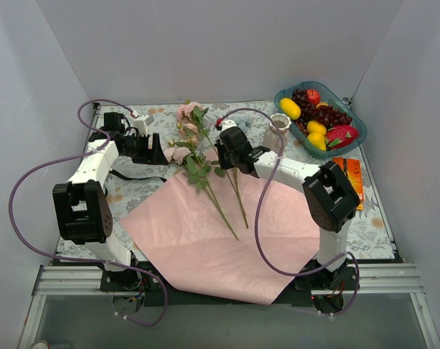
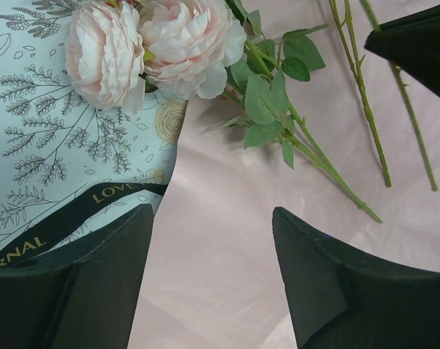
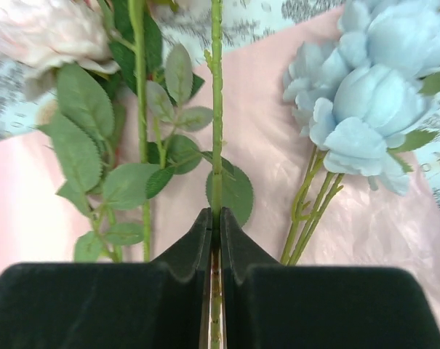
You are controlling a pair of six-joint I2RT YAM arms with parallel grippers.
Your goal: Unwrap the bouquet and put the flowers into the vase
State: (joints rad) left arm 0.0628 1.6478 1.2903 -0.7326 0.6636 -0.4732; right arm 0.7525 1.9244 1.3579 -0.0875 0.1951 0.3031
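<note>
The bouquet lies unwrapped: its lilac-pink wrapping paper (image 1: 220,233) is spread flat on the table and the flowers (image 1: 196,156) lie loose across its far edge. My right gripper (image 3: 215,218) (image 1: 227,149) is shut on one green flower stem (image 3: 217,109), between a leafy stem and the pale blue blossoms (image 3: 365,94). My left gripper (image 2: 212,214) (image 1: 158,150) stands open over the paper's left edge with nothing between its fingers. Ahead of it lie pink roses (image 2: 154,43). The black ribbon (image 2: 74,211) with gold lettering lies by its left finger. The white vase (image 1: 276,134) stands upright just right of the right gripper.
A teal fruit bowl (image 1: 354,116) sits at the back right behind the vase. An orange packet (image 1: 353,174) lies by the right arm. A floral patterned cloth (image 1: 125,193) covers the table. White walls close in the back and both sides.
</note>
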